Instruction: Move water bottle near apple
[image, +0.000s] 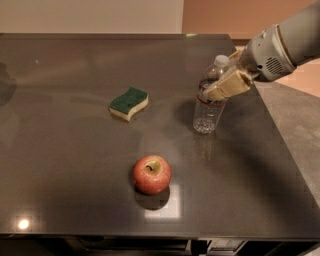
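The water bottle (207, 115) is clear and ribbed with a white cap. It stands on the dark table (70, 170), right of centre, leaning slightly. My gripper (214, 89) comes in from the right and is shut on the bottle's upper body, with one tan finger (227, 86) across the label in front. The other finger is hidden behind the bottle. The red apple (151, 174) sits on the table nearer the front, to the left of and below the bottle, about a bottle's height away.
A green-and-yellow wavy sponge (129, 103) lies left of the bottle. The table's right edge (280, 145) runs close behind the bottle, with grey floor beyond. The front edge lies just below the apple.
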